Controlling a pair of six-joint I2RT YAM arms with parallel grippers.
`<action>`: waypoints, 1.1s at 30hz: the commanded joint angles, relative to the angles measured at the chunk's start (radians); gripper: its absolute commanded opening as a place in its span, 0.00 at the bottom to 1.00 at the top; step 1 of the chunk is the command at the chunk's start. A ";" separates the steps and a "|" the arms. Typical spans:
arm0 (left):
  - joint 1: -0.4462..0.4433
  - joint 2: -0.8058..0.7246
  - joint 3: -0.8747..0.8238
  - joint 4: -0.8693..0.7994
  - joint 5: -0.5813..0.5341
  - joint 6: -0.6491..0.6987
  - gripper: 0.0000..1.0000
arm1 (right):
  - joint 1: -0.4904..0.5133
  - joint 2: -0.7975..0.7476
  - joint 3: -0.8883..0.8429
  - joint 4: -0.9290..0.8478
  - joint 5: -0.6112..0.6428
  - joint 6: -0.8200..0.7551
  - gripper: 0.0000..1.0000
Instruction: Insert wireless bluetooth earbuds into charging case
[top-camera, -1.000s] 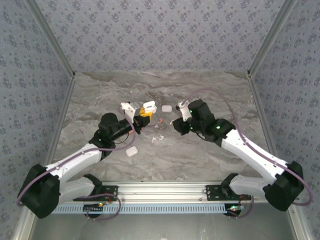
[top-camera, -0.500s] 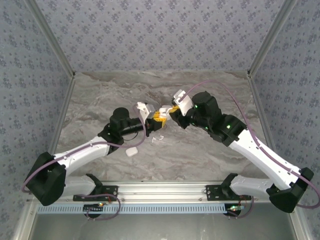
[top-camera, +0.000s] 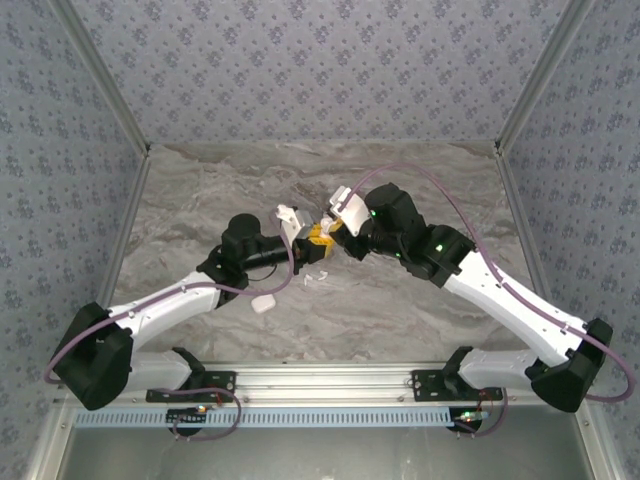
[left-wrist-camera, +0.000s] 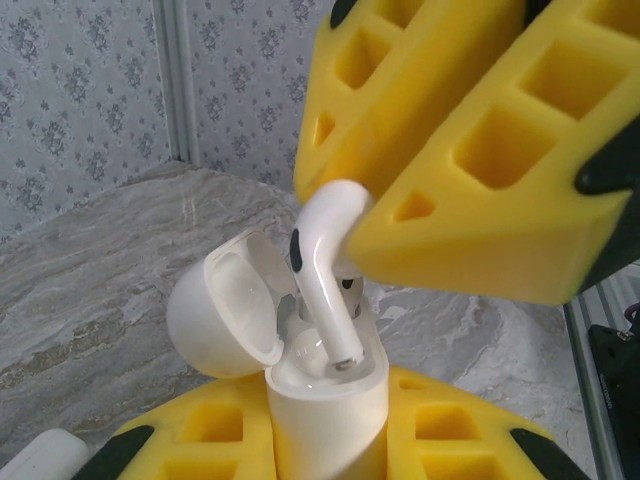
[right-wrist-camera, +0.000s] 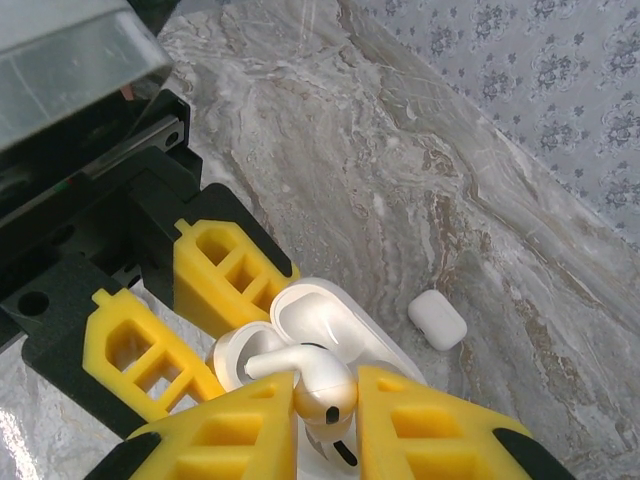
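Left gripper (left-wrist-camera: 325, 450) clamps an open white case (left-wrist-camera: 322, 395). Right gripper (right-wrist-camera: 322, 415) pinches a white earbud (left-wrist-camera: 325, 270), stem at the case's mouth.

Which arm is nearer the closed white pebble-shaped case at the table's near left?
Left: its forearm lies close beside the case; the right arm reaches in from the opposite side.

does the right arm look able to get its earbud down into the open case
Probably yes: the left gripper holds the case with its lid flipped back, and the earbud in the right gripper has its stem tip at the open mouth, nothing between.
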 joint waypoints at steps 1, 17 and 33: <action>-0.011 -0.002 0.037 0.014 0.026 0.016 0.00 | 0.007 0.014 0.037 -0.029 0.025 -0.019 0.22; -0.012 -0.007 0.023 0.048 0.026 0.004 0.00 | -0.088 -0.038 0.060 -0.043 -0.269 0.030 0.48; -0.015 0.067 0.042 0.222 0.115 -0.101 0.00 | -0.466 -0.063 -0.120 0.160 -0.935 0.410 0.95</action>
